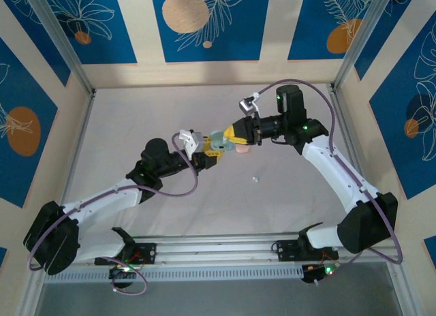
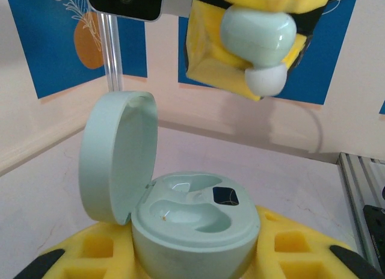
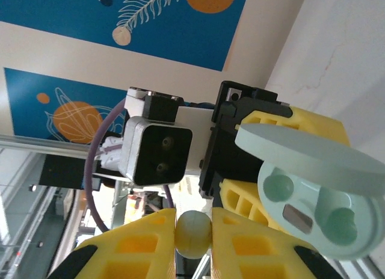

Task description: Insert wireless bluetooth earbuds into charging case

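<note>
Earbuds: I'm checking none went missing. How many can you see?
2. One earbud is pinched in the right gripper close to the open case that the left gripper holds; a second earbud lies loose on the table. More may be hidden beneath the grippers.

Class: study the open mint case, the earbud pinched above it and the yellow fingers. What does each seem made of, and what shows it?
Case: likely hard moulded plastic with a satin finish, shown by soft highlights in its wells.
Earbud: smooth, slightly glossy plastic body with a matte white tip, possibly silicone.
Yellow fingers: seemingly matte plastic, printed or moulded, with square hollows.
</note>
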